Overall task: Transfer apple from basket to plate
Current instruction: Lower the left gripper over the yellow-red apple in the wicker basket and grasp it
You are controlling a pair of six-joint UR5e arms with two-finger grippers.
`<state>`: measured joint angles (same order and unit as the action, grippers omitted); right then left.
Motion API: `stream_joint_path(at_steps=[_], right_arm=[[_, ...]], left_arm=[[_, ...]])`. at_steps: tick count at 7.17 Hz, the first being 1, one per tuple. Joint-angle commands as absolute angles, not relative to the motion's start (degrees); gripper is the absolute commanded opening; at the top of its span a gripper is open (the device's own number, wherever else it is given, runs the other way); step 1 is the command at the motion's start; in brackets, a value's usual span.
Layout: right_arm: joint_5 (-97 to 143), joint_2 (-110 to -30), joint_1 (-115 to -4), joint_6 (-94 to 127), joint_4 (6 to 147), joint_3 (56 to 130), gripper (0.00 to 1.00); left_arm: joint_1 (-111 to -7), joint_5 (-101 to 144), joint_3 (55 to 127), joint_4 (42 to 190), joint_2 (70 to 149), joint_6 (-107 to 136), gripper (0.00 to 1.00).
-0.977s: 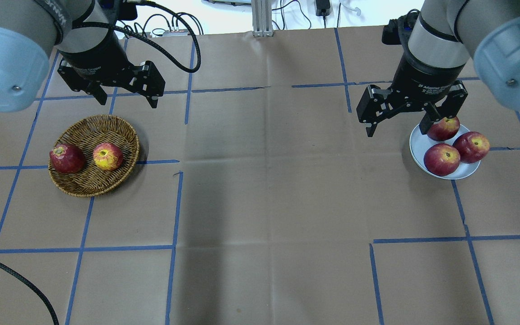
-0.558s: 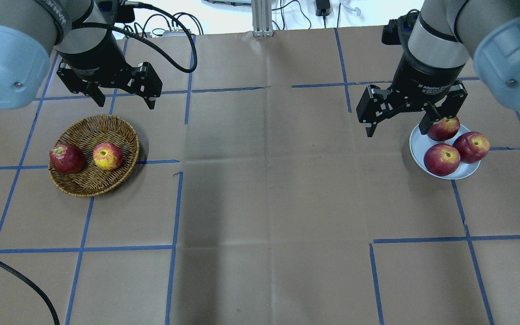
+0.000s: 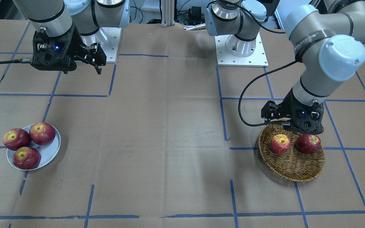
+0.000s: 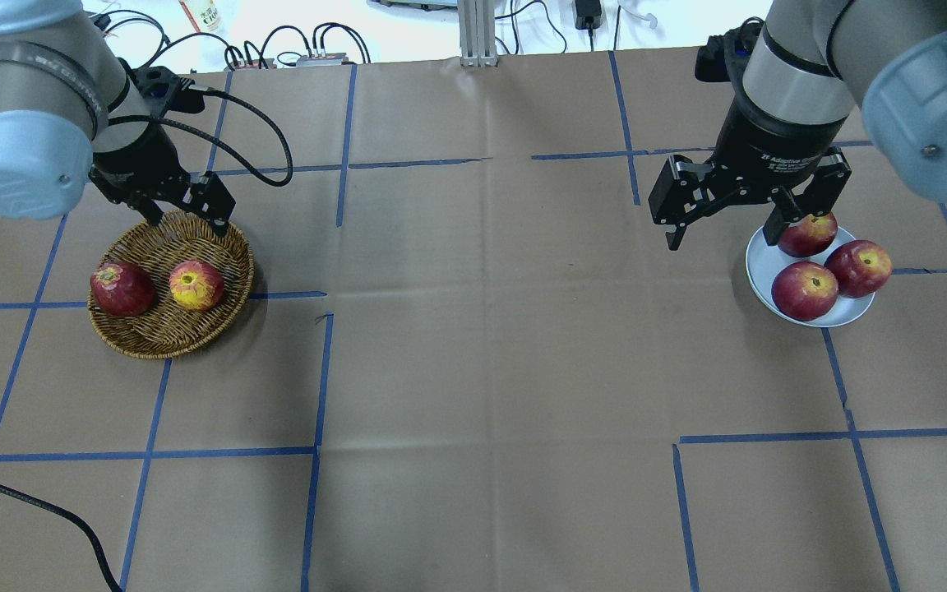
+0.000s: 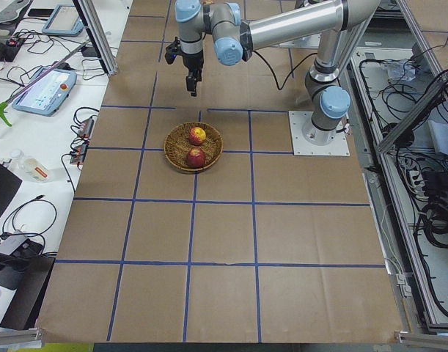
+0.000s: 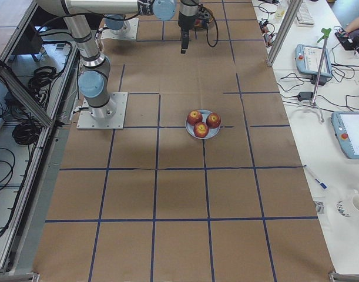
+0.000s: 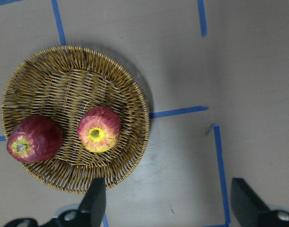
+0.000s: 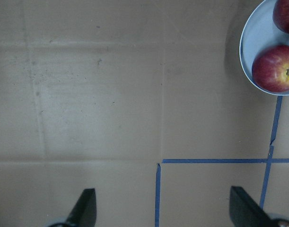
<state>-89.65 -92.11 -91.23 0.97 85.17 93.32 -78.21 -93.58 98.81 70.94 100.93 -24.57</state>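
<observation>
The lighter apple (image 4: 196, 284) with a yellow top lies in the wicker basket (image 4: 157, 333), right of a darker red apple (image 4: 122, 289). My left gripper (image 4: 187, 219) is open and empty, hovering over the basket's far rim. The left wrist view shows the apple (image 7: 99, 129) in the basket (image 7: 64, 80), with the gripper (image 7: 168, 208) off to one side of it above the rim and table. The pale plate (image 4: 759, 263) at the right holds three dark red apples. My right gripper (image 4: 724, 233) is open and empty, above the table beside the plate's far-left edge.
Brown paper with blue tape lines covers the table. The front view shows the basket (image 3: 293, 167) at right and the plate (image 3: 51, 150) at left. A black cable (image 4: 30, 501) crosses the near left corner. The right wrist view catches the plate's edge (image 8: 250, 42).
My left gripper has dropped and moved toward me, from beyond the basket to just over its far rim, still open. The right arm and all the apples have not moved.
</observation>
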Motion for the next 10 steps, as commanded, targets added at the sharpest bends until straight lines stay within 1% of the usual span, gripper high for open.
stream_joint_path(at_steps=[1, 2, 3, 10], right_arm=[[-89.65, -92.11, -91.23, 0.97, 85.17, 93.34, 1.0], [-89.74, -92.11, -91.23, 0.97, 85.17, 93.34, 1.0], [-89.65, -92.11, -91.23, 0.97, 85.17, 93.34, 1.0], [-89.74, -92.11, -91.14, 0.88, 85.17, 93.43, 1.0]], left_arm=[[-73.76, -93.6, 104.66, 59.81, 105.45, -31.53, 0.95], [-72.87, -93.52, 105.2, 56.46, 108.34, -35.03, 0.98], [-71.9, -93.25, 104.77, 56.17, 110.89, -37.85, 0.98], [-71.72, -92.02, 105.29, 55.81, 114.25, -37.71, 0.98]])
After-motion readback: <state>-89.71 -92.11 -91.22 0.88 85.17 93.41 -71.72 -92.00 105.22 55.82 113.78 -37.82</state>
